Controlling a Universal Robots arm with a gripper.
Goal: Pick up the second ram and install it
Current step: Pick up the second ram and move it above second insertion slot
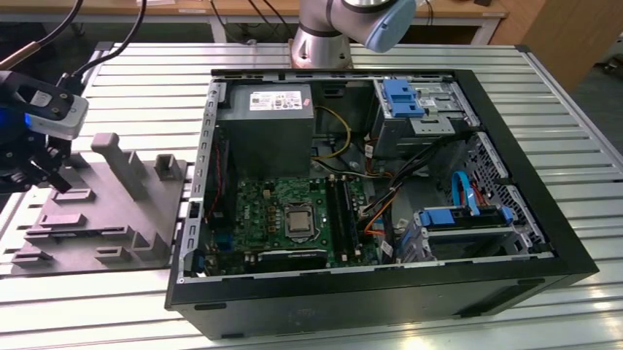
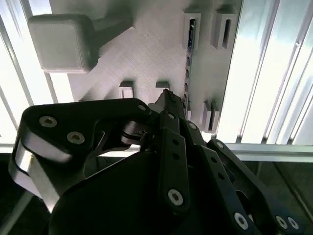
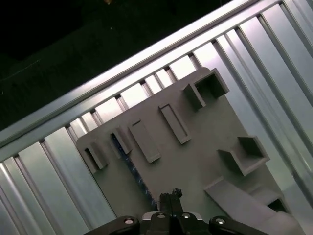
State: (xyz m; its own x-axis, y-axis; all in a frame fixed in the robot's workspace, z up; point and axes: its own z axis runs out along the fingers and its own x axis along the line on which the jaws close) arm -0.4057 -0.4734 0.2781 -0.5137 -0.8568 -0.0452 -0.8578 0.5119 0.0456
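Ram [image 2: 187, 73], the second one, stands on edge in the grey fixture [image 2: 146, 54] on the table [image 1: 545, 80]. The gripper [image 2: 168, 97], fingers together, hangs just beside it; descending like that could knock it askew

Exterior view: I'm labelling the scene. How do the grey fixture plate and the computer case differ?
The fixture plate is light grey, flat, with raised blocks; the computer case is black, a deep open box holding a green motherboard. The plate is smaller than the case and lies on the exterior view's left. Both rest on the slatted table.
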